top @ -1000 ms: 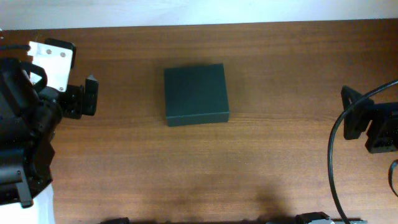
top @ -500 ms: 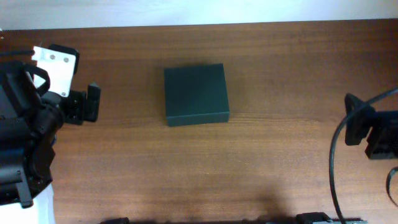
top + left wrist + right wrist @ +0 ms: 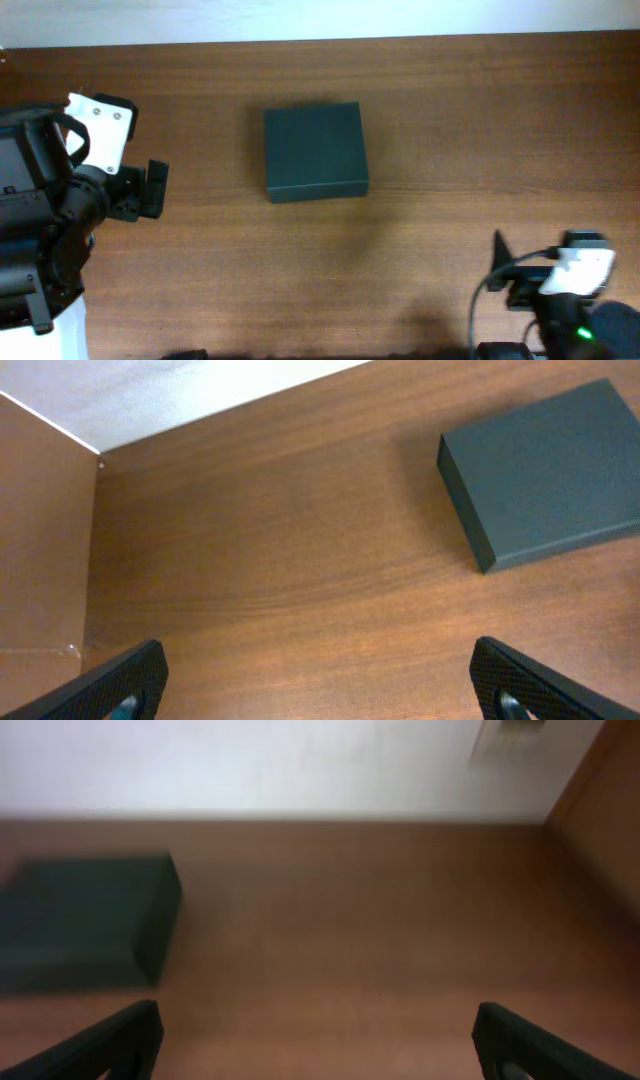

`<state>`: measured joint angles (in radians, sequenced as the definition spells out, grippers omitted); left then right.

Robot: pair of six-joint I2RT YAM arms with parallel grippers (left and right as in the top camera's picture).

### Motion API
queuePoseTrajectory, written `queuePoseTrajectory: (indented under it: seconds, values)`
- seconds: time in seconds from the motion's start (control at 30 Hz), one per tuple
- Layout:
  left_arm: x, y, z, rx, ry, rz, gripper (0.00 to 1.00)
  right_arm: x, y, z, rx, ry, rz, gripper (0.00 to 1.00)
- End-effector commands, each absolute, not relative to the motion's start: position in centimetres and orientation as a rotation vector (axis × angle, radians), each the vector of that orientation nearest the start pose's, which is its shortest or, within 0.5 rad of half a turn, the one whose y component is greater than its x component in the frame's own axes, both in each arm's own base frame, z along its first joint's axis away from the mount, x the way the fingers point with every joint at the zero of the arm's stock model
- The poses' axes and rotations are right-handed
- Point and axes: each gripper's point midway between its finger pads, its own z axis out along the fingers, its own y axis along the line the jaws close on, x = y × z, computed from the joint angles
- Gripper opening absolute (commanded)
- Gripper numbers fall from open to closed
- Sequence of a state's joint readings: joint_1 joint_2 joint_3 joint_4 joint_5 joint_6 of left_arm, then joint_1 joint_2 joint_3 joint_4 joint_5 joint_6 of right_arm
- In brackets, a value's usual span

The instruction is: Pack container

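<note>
The container [image 3: 315, 150] lies closed on the tabletop [image 3: 450, 120], upper centre of the overhead frame. The left jaws, at mid-left, and the right jaws, at lower right, are released and spread wide, both well apart from it.

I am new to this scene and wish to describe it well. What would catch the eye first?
A dark green container lies closed near the middle of the brown table. The left gripper hangs open at the left edge; the right gripper, open too, is at the near right corner.
</note>
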<state>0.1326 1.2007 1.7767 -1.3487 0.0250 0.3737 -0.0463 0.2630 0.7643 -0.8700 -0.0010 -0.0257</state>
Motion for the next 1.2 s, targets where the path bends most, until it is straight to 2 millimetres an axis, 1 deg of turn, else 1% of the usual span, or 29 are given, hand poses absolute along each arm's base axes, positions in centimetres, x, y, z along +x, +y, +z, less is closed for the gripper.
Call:
queuePoseTrajectory:
  seconds: [0.0,0.07,0.2,0.43,0.6,0.73,0.77,1.17]
  values:
    - [26.6,3.4,37.2,0.278,2.348,0.225,0.99,18.1,-0.7,21.7,0.025,1.99,-0.029,0.99]
    - [26.3,3.4,36.9,0.28,2.365,0.22,0.99,18.1,-0.7,19.2,0.026,2.022,-0.028,0.99]
    - [26.0,3.3,36.6,0.282,2.382,0.216,0.99,18.4,-0.7,16.1,0.026,2.036,-0.026,0.99]
    - [26.0,3.3,36.5,0.283,2.385,0.215,0.99,19.4,0.7,12.6,-0.026,2.044,0.059,0.99]
    - [26.0,3.3,36.5,0.282,2.385,0.215,0.99,19.5,0.7,10.6,-0.026,2.087,0.063,0.99]
    - [26.0,3.3,36.5,0.282,2.385,0.215,0.99,19.4,0.7,8.0,-0.022,2.146,0.068,0.99]
    - [26.0,3.3,36.5,0.282,2.385,0.215,0.99,19.3,0.7,7.7,-0.02,2.155,0.064,0.99]
    - [26.0,3.3,36.5,0.283,2.385,0.215,0.99,19.4,0.7,7.9,-0.02,2.148,0.063,0.99]
